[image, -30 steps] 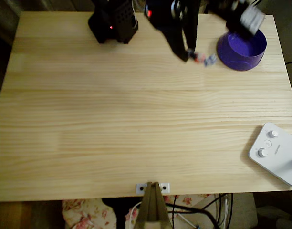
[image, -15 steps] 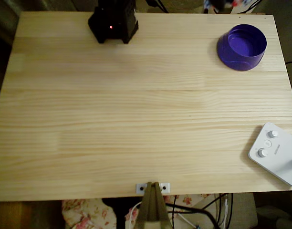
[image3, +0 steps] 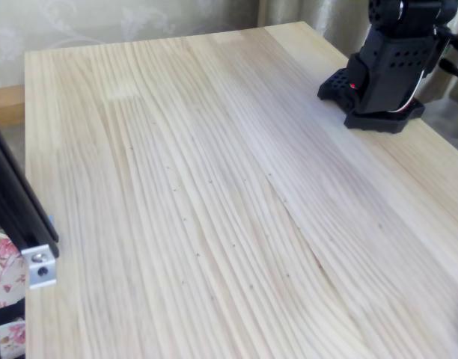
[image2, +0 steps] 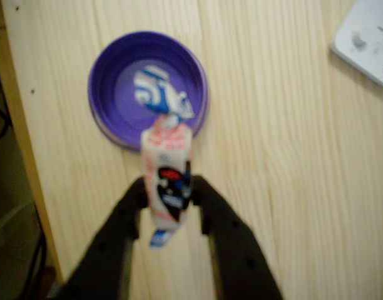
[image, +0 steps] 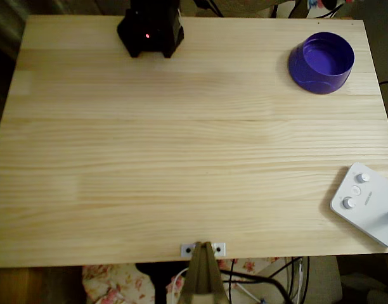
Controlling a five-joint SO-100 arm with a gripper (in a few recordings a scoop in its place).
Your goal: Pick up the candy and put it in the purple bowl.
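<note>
Black pincer (image2: 171,197) is gripping the candy (image2: 168,177) above the purple bowl (image2: 104,94) on the wooden counter (image2: 285,162).

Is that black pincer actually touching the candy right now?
Touching. In the wrist view the pincer has its two black fingers pressed against both sides of the candy, with no gap, holding it up above the purple bowl.

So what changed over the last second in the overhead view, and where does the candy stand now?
The arm, which a second ago reached beside the purple bowl with the candy at its fingertips, has swung out of the overhead picture. In the wrist view the gripper is shut on the candy, high above the bowl. Bowl, white device and arm base stayed put.
</note>
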